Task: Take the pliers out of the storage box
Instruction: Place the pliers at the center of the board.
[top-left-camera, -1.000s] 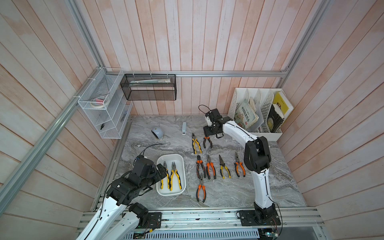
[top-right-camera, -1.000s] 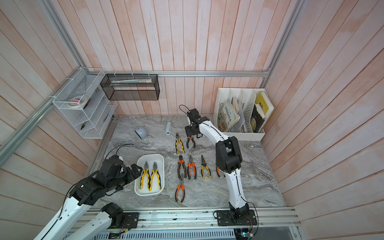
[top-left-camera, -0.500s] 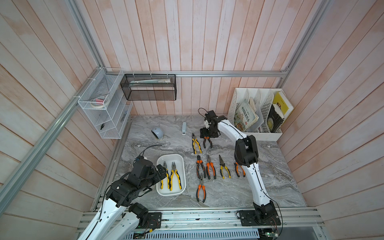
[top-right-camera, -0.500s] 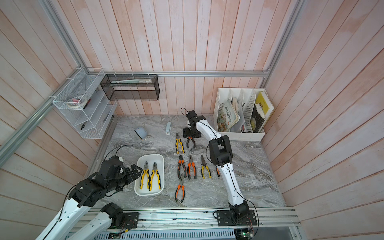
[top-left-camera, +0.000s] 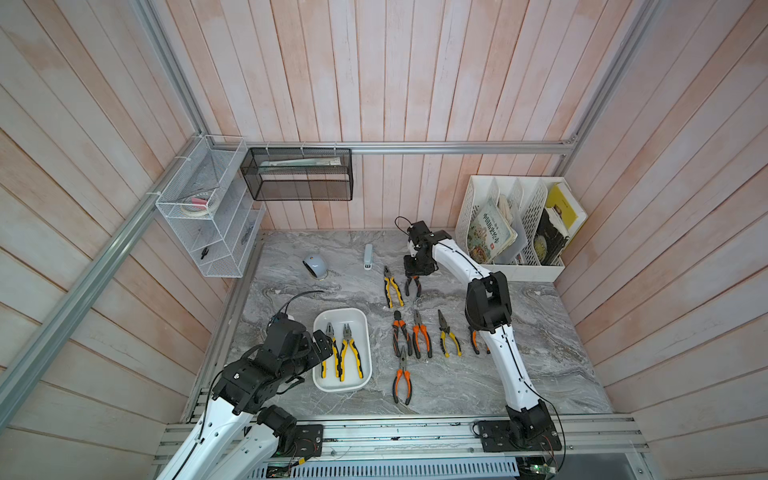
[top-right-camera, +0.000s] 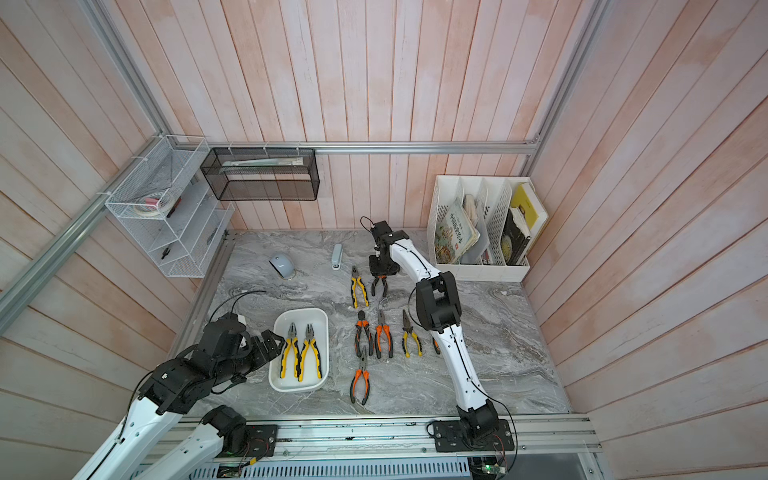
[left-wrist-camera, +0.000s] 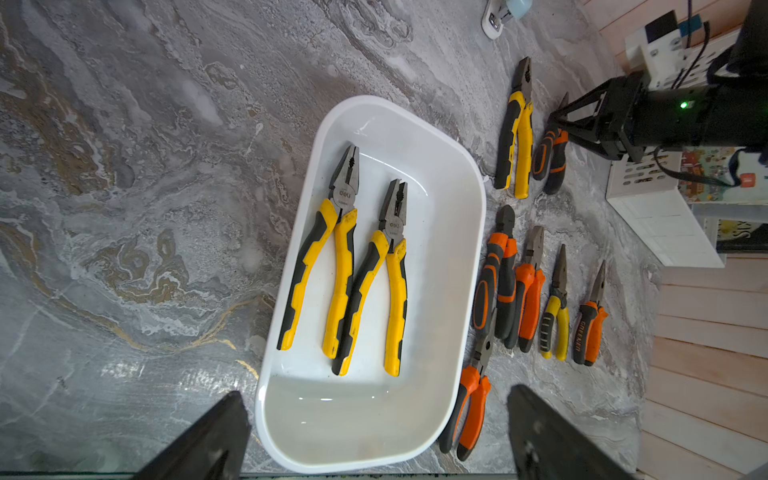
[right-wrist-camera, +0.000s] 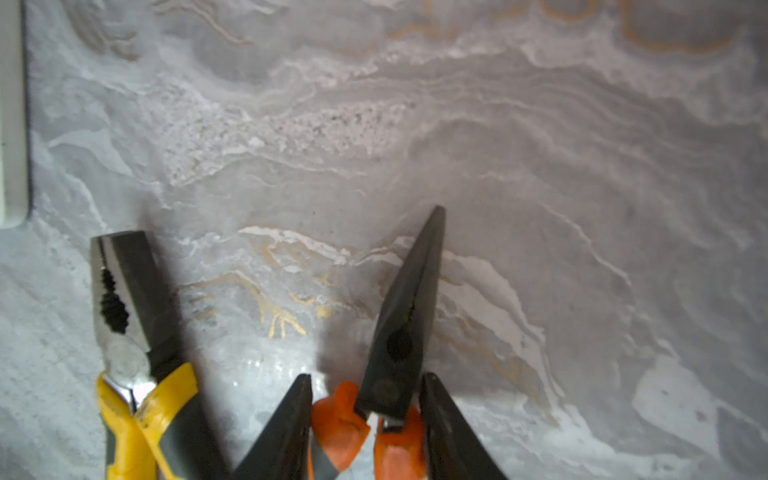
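Right wrist view: fingers pinching orange pliers on the table

I am watching the right fingers (right-wrist-camera: 286, 428) pinching the orange long-nosed pliers (right-wrist-camera: 401, 316) at the hinge, low in the middle of the frame. Those pliers are lying flat on the table (right-wrist-camera: 540, 166), and a yellow-handled pair (right-wrist-camera: 124, 299) is lying just beside them at the lower left.

In the left wrist view the left fingers (left-wrist-camera: 208, 436) are standing spread wide at the bottom edge, holding nothing and framing one end of the storage box (left-wrist-camera: 469, 232). Inside the box, mid-frame, I am seeing two yellow pliers (left-wrist-camera: 341, 266) lying side by side with their handles touching.

In both top views the box is sitting lower left of centre on the table. I am counting seven more pliers (top-left-camera: 420, 338) lying outside it to its right, one partly hidden by the right arm (top-left-camera: 503, 353).
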